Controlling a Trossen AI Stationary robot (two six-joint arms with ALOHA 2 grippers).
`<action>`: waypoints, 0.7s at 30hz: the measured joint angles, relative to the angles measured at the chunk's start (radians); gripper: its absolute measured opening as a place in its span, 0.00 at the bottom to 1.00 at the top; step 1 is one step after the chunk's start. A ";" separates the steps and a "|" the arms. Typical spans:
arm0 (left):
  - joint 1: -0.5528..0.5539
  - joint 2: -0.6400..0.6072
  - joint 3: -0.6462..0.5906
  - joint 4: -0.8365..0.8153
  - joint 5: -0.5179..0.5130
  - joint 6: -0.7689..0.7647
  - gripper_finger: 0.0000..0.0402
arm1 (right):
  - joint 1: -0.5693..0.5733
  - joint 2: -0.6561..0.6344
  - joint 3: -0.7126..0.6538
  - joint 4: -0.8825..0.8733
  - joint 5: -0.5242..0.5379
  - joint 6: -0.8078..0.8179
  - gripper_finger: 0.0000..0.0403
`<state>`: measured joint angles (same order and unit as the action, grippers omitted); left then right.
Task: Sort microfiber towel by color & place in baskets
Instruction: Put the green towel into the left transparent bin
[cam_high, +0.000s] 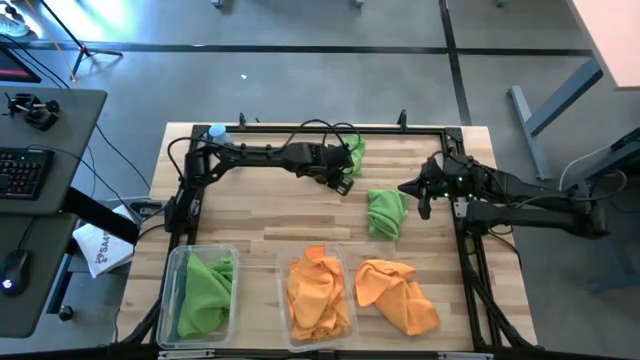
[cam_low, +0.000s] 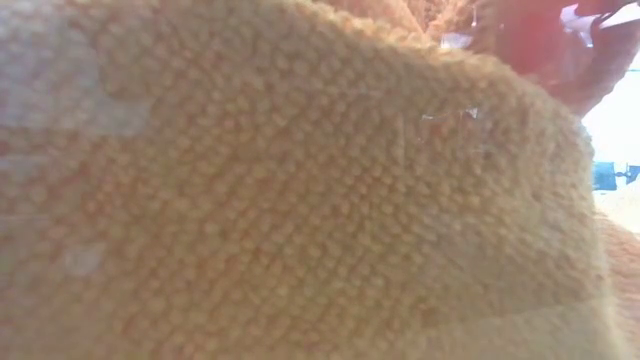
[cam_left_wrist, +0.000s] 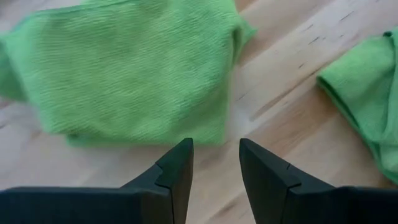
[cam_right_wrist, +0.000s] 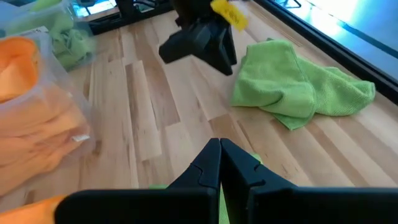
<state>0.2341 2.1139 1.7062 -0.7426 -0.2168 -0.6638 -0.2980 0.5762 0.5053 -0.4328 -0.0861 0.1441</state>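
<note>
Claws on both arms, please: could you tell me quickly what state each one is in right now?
Left claw: open, holding nothing, above the far green towel.
Right claw: closed, holding nothing, beside the middle green towel.

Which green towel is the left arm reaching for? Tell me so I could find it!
Look at the far edge of the wooden table, away from the two clear tubs. The green towel there lies right by the left gripper, whose jaws are open. The other loose green towel sits nearer the table's middle, by the right gripper.
</note>
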 joint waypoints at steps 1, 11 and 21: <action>-0.002 0.006 0.002 0.006 0.003 -0.006 0.29 | -0.008 0.000 0.000 0.000 -0.005 -0.008 0.00; 0.001 0.073 0.002 0.016 -0.024 0.000 0.29 | -0.059 0.000 0.000 0.000 -0.074 -0.038 0.00; 0.002 0.162 0.004 0.066 0.005 0.030 0.29 | -0.078 0.000 0.000 0.003 -0.094 -0.036 0.00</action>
<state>0.2359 2.2755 1.7100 -0.6769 -0.2119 -0.6342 -0.3759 0.5762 0.5056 -0.4294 -0.1802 0.1085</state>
